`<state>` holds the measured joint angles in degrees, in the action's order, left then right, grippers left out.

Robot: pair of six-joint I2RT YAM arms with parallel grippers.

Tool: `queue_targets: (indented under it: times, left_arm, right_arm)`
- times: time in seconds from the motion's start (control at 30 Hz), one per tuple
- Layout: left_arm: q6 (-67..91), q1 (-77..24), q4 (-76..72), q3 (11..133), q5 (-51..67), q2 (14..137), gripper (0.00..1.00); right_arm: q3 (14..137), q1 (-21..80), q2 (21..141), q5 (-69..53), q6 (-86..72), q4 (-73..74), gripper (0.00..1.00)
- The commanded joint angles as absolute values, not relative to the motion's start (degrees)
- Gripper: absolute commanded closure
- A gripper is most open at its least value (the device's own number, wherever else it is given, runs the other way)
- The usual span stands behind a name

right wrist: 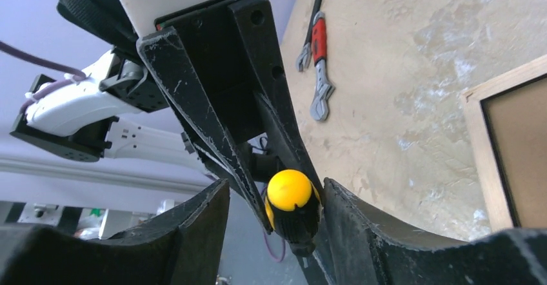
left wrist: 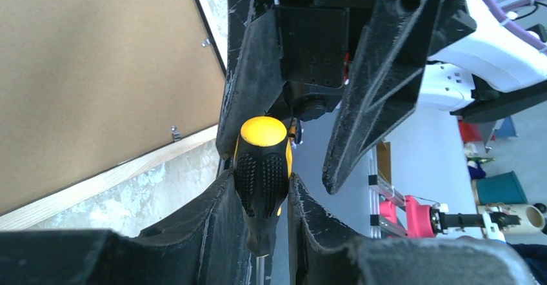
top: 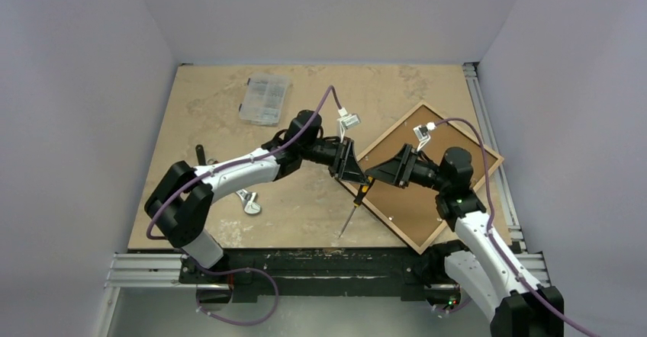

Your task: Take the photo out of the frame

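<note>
The frame [top: 427, 177] lies face down at the right of the table, brown backing up; its pale wooden edge shows in the left wrist view [left wrist: 97, 182] and the right wrist view [right wrist: 480, 149]. The photo is hidden under the backing. My left gripper [top: 357, 177] [left wrist: 261, 201] is shut on the yellow and black handle of a screwdriver [top: 358, 200] [left wrist: 261, 162], held just off the frame's left corner with the shaft pointing down toward the near edge. My right gripper [top: 375, 177] [right wrist: 277, 214] is open, its fingers either side of the same handle [right wrist: 291, 204], facing the left gripper.
A clear plastic parts box [top: 265, 98] stands at the back left. A silver wrench [top: 248, 202] lies by the left arm, and it shows with a red-handled tool [right wrist: 317, 53] in the right wrist view. Metal rails [top: 488, 123] run along the table's right edge.
</note>
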<state>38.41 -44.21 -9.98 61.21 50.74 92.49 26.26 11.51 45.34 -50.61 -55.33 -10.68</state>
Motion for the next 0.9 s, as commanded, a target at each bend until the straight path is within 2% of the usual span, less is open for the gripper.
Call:
queue_targets:
  times: [0.0, 0.13, 0.2, 0.33, 0.4, 0.43, 0.47, 0.5, 0.6, 0.63, 0.7, 0.77, 0.87]
  left_arm:
    - [45.25, -43.73, -26.48, 57.79, 56.90, 90.36, 1.00]
    - [49.60, -43.40, -32.63, 57.15, 58.95, 91.30, 1.00]
    - [50.78, -43.02, -34.25, 56.95, 59.07, 91.53, 1.00]
    - [52.87, -42.10, -36.98, 56.21, 59.03, 92.10, 1.00]
    - [54.40, -41.66, -38.72, 55.68, 58.55, 92.11, 1.00]
    - [54.74, -41.35, -38.55, 55.60, 57.89, 92.04, 1.00]
    - [54.69, -40.94, -37.68, 55.37, 56.93, 91.86, 1.00]
    - [54.59, -40.52, -36.71, 54.99, 55.10, 91.54, 0.97]
    - [54.00, -38.82, -33.58, 53.53, 51.76, 90.52, 0.64]
    - [53.79, -38.57, -32.66, 53.08, 51.16, 90.09, 0.57]
    - [52.92, -38.50, -30.42, 52.49, 50.81, 89.48, 0.32]
    - [51.67, -38.66, -28.93, 51.57, 50.71, 88.54, 0.26]
    - [49.30, -38.95, -26.94, 48.56, 50.02, 86.13, 0.24]
  right_arm:
    - [23.46, 11.51, 44.91, -55.68, -62.42, -24.22, 0.47]
    - [21.50, 11.48, 45.18, -56.58, -64.90, -28.83, 0.50]
    - [20.68, 11.51, 45.87, -57.66, -66.68, -31.89, 0.56]
    - [19.94, 11.51, 46.73, -57.53, -67.48, -33.28, 0.75]
    - [20.24, 11.51, 46.84, -57.03, -66.28, -31.54, 0.94]
    - [20.65, 11.49, 46.85, -56.34, -65.53, -30.35, 1.00]
    - [21.17, 11.51, 46.77, -55.36, -64.68, -28.79, 1.00]
    - [21.83, 11.50, 46.51, -54.21, -63.91, -26.92, 1.00]
    - [24.30, 11.51, 45.63, -48.56, -61.51, -19.47, 1.00]
    - [24.87, 11.51, 45.73, -47.14, -61.21, -18.48, 1.00]
    - [25.50, 11.41, 46.23, -44.55, -61.85, -18.45, 1.00]
    - [26.38, 11.44, 46.55, -41.98, -61.28, -16.50, 1.00]
    - [28.88, 11.38, 46.06, -37.81, -58.97, -11.30, 1.00]
